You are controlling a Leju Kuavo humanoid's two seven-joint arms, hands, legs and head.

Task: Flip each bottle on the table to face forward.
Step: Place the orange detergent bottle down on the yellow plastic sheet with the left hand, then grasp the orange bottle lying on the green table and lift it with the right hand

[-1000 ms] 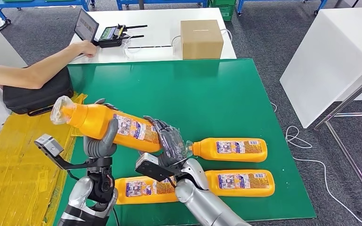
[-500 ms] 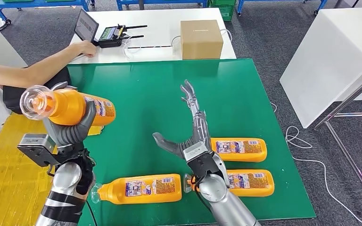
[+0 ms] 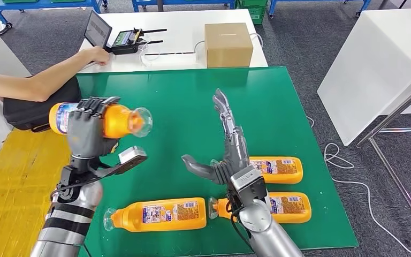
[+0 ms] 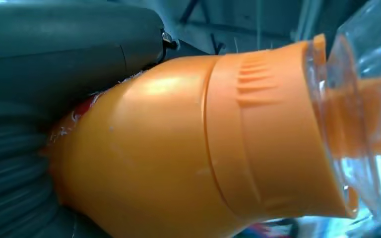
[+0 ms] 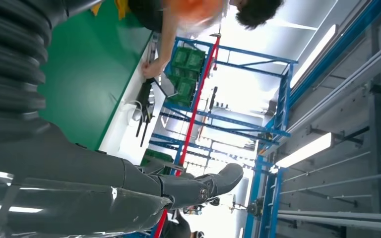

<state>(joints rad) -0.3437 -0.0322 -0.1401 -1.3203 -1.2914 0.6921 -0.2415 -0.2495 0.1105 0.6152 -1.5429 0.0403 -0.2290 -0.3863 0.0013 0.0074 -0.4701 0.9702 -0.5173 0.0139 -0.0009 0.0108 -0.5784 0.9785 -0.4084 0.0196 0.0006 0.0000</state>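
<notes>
We note the left hand (image 3: 88,131) at the left of the head frame, raised above the green table (image 3: 171,101), fingers wrapped around the body of an orange bottle (image 3: 104,119). That held bottle lies roughly level in the grip, its clear cap (image 3: 142,121) pointing toward frame right and its labelled base end toward frame left. In the left wrist view we see the same bottle's orange shoulder (image 4: 188,144) close up against the grey hand, clear cap (image 4: 367,114) at the frame's right edge.

The right hand (image 3: 227,155) sits at lower centre of the head frame, fingers spread and stretched toward the frame top, thumb out to the left, holding nothing. It hovers over the mat just left of two bottles.

Three bottles lie flat on the mat. We log the lower-left bottle (image 3: 160,214) with its cap to frame left. The lower-right bottle (image 3: 283,206) is partly behind the right forearm. The upper-right bottle (image 3: 275,169) lies just above it, its neck hidden behind the hand.

At upper left a person's arm (image 3: 43,80) reaches to a white table (image 3: 182,32) carrying a cardboard box (image 3: 228,44).
</notes>
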